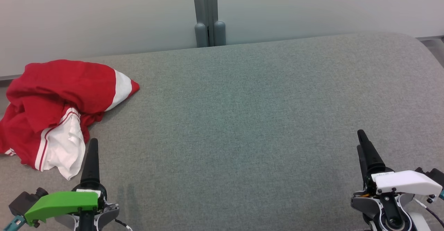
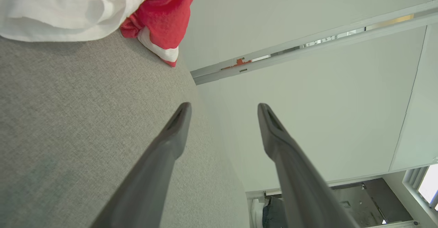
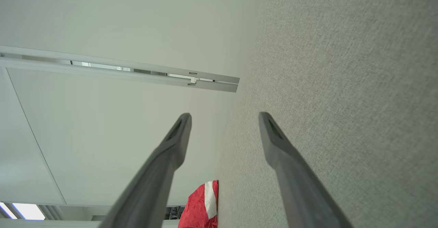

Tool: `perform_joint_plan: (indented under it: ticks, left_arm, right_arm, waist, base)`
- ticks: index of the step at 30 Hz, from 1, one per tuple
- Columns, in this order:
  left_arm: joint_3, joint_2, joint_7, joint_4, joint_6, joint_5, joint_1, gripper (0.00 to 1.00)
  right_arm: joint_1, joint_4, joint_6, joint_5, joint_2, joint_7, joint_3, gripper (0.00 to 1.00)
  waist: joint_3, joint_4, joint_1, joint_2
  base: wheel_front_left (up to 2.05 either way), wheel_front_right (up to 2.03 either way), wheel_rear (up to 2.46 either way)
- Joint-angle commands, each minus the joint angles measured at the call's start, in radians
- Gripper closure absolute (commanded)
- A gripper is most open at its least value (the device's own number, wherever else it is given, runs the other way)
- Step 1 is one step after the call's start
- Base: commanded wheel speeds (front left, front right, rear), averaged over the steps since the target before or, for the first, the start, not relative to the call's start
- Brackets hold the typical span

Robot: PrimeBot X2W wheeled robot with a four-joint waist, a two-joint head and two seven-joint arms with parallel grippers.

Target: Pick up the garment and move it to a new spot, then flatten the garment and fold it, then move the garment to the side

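Two open, empty: left gripper [image 2: 224,105], right gripper [image 3: 224,114] | step: pickup (not begun) | next: left reaches crumpled garment [image 1: 62,85], closes on it.

Surroundings: grey fabric work surface [image 1: 242,120] backed by pale wall panels [image 1: 97,16].
Surface weave is uniform and its far right corner is rounded. A grey vertical post [image 1: 205,2] splits the panels at centre, with two rounded grey caps [image 1: 210,33] at its foot, at the surface's far edge. In the left wrist view a pale rail [image 2: 308,46] crosses the wall, bearing a small orange mark [image 2: 238,63].
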Motion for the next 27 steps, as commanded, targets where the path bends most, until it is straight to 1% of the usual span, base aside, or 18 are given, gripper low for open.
perform_joint_plan:
  ticks: [1, 18, 27]
  left_arm:
    - [-0.001, 0.006, -0.010, -0.024, -0.002, 0.042, -0.022, 0.00]
    - [-0.005, 0.009, -0.074, -0.068, -0.003, 0.370, 0.000, 0.00]
    - [-0.023, 0.021, -0.104, -0.080, -0.004, 0.559, 0.012, 0.00]
  right_arm:
    - [-0.007, -0.024, 0.002, -0.034, -0.006, -0.012, 0.004, 0.00]
    - [0.006, -0.074, 0.003, -0.305, -0.007, -0.076, 0.037, 0.00]
    - [0.012, -0.092, 0.003, -0.440, -0.008, -0.106, 0.051, 0.00]
  waist:
    - [0.000, 0.000, 0.0000, 0.0000]
    - [0.001, 0.001, 0.0000, 0.0000]
    - [0.001, 0.001, 0.0000, 0.0000]
  base:
    - [0.00, 0.00, 0.00]
    - [0.00, 0.00, 0.00]
    - [0.00, 0.00, 0.00]
